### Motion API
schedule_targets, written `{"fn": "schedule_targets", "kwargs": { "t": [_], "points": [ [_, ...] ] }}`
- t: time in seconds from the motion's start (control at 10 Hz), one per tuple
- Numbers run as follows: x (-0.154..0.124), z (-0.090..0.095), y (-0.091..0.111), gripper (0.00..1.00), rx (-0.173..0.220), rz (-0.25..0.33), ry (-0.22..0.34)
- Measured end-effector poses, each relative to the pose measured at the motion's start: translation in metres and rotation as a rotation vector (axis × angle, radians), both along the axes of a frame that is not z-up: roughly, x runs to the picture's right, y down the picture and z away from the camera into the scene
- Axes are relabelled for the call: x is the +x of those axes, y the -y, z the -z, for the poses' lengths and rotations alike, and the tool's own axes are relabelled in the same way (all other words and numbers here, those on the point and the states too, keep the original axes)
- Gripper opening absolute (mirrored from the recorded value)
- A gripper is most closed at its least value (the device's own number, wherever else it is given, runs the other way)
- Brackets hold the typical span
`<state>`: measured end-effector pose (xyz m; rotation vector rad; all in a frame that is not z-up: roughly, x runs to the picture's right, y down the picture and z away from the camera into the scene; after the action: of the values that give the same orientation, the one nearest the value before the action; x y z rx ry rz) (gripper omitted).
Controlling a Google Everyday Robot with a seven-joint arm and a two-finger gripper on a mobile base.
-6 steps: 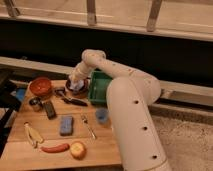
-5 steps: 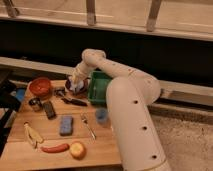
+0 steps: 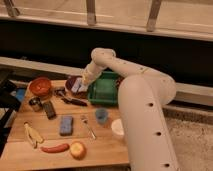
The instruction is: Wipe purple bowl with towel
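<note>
The arm reaches over the wood table (image 3: 17,152) from the right. The gripper (image 3: 83,81) is at the back of the table, right over the purple bowl (image 3: 70,83). Its fingers are pinched on a pale towel (image 3: 80,88), and the towel rests in the bowl. The purple bowl sits just left of a green bin (image 3: 105,91). An orange bowl (image 3: 40,86) is farther left, near the table's edge. A dark brush (image 3: 74,101) lies just in front of the purple bowl. A small metal cup (image 3: 35,103) and a black thing (image 3: 49,109) are near the left side. In the middle are a blue sponge (image 3: 66,125), a fork (image 3: 89,127) and a blue cup (image 3: 101,115). A white cup (image 3: 118,128) stands by the arm. At the front lie a banana (image 3: 32,135), a red pepper (image 3: 55,148) and an apple (image 3: 77,149).
</note>
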<state>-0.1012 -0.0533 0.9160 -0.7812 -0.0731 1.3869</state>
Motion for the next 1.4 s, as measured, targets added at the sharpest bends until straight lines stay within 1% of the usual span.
{"fn": "schedule_targets", "kwargs": {
  "t": [0.2, 0.3, 0.5, 0.7, 0.8, 0.9, 1.1, 1.3, 1.4],
  "points": [
    [0.001, -0.003, 0.008, 0.00, 0.021, 0.000, 0.003],
    [-0.005, -0.006, 0.012, 0.00, 0.030, 0.005, 0.012],
    [-0.036, -0.012, 0.021, 0.00, 0.043, 0.022, 0.049],
    [-0.073, -0.018, 0.022, 0.00, 0.038, 0.030, 0.088],
    [-0.084, -0.019, 0.020, 0.00, 0.032, 0.035, 0.099],
    [-0.088, -0.019, 0.018, 0.00, 0.027, 0.040, 0.103],
    [-0.085, -0.015, 0.009, 0.00, 0.001, 0.049, 0.106],
    [-0.061, -0.006, -0.001, 0.00, -0.025, 0.055, 0.096],
    [-0.040, 0.000, -0.005, 0.00, -0.031, 0.046, 0.084]
  ]
}}
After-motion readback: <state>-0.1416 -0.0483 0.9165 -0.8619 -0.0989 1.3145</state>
